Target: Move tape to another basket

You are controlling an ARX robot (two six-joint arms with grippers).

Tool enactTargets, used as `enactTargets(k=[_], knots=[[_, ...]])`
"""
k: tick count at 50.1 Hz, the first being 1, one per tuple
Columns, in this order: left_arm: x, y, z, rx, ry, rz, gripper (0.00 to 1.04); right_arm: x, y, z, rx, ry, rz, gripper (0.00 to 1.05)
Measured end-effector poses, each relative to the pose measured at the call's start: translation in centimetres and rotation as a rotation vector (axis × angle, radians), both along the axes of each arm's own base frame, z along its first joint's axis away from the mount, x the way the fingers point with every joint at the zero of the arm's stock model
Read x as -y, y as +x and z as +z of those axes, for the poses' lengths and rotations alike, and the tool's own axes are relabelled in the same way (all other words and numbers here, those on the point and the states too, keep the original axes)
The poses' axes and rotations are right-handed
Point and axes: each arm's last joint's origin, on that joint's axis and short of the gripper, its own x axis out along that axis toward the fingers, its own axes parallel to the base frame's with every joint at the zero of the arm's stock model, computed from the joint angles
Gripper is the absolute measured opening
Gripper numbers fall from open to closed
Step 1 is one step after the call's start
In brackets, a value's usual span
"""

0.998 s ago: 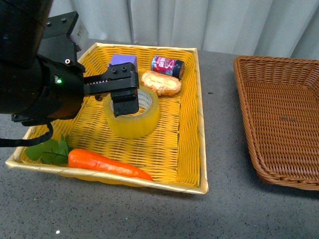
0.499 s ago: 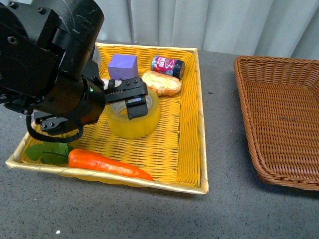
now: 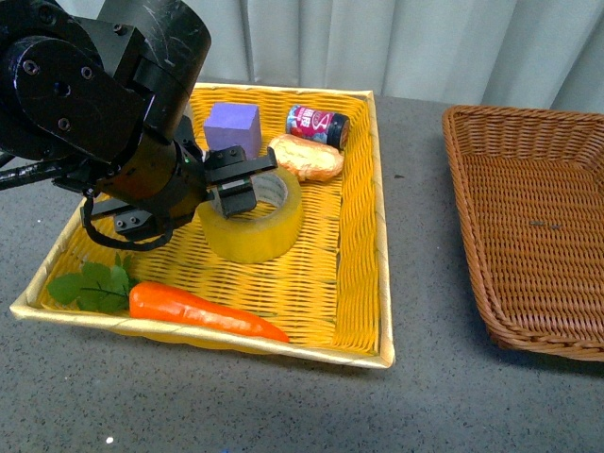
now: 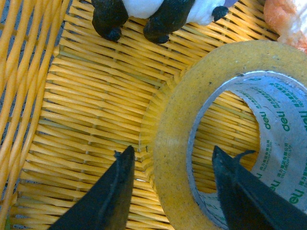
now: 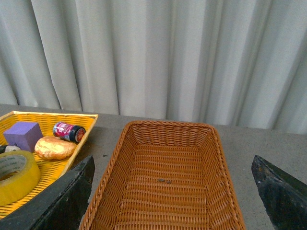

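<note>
Front view: the left arm has swung up into the upper left of the frame since a second ago, uncovering the purple cube (image 3: 232, 125), and the left gripper (image 3: 240, 194) has dropped onto the left rim of the tape (image 3: 260, 226). The tape itself hasn't budged, standing mid-frame in the yellow basket (image 3: 363, 283), below the bread (image 3: 305, 158) and can (image 3: 318, 125), above the carrot (image 3: 203, 311). The brown basket (image 3: 528, 311) sits at the right edge. Left wrist view: the fingers (image 4: 115, 196) are spread and straddle the roll's wall, one outside on the yellow weave, the other down inside the white core; a gap shows on each side, so there is no grip yet. A black-and-white toy (image 4: 153, 12) stands at the top of the frame. Right wrist view: the right gripper (image 5: 172, 160) is spread wide with nothing in it, its fingers in the lower corners framing the brown basket, the tape at lower left.
</note>
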Motion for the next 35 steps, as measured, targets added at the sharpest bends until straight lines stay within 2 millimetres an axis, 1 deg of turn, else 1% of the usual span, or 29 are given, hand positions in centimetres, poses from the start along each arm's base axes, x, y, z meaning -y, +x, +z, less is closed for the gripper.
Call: enactTargets(k=[5, 9, 15, 21, 28, 33, 34, 35], knots=[[0.1, 0.0, 0.0, 0.000, 0.004, 0.003, 0.30, 0.0, 0.0, 0.0, 0.000, 0.000, 0.000, 0.96], [0.2, 0.0, 0.1, 0.006, 0.017, -0.008, 0.19, 0.0, 0.0, 0.0, 0.000, 0.000, 0.000, 0.96], [0.4, 0.0, 0.3, 0.012, 0.021, -0.033, 0.17, 0.0, 0.0, 0.0, 0.000, 0.000, 0.000, 0.96], [0.9, -0.4, 1.2, 0.031, 0.030, -0.100, 0.17, 0.0, 0.0, 0.0, 0.000, 0.000, 0.000, 0.96], [2.2, -0.7, 3.5, 0.128, 0.040, -0.236, 0.17, 0.0, 0.0, 0.0, 0.000, 0.000, 0.000, 0.96], [3.4, -0.9, 6.3, 0.222, 0.051, -0.367, 0.17, 0.0, 0.0, 0.0, 0.000, 0.000, 0.000, 0.96], [3.5, -0.9, 6.6, 0.235, 0.053, -0.382, 0.17, 0.0, 0.0, 0.0, 0.000, 0.000, 0.000, 0.96], [3.9, -0.9, 7.4, 0.271, 0.058, -0.425, 0.17, 0.0, 0.0, 0.0, 0.000, 0.000, 0.000, 0.96]])
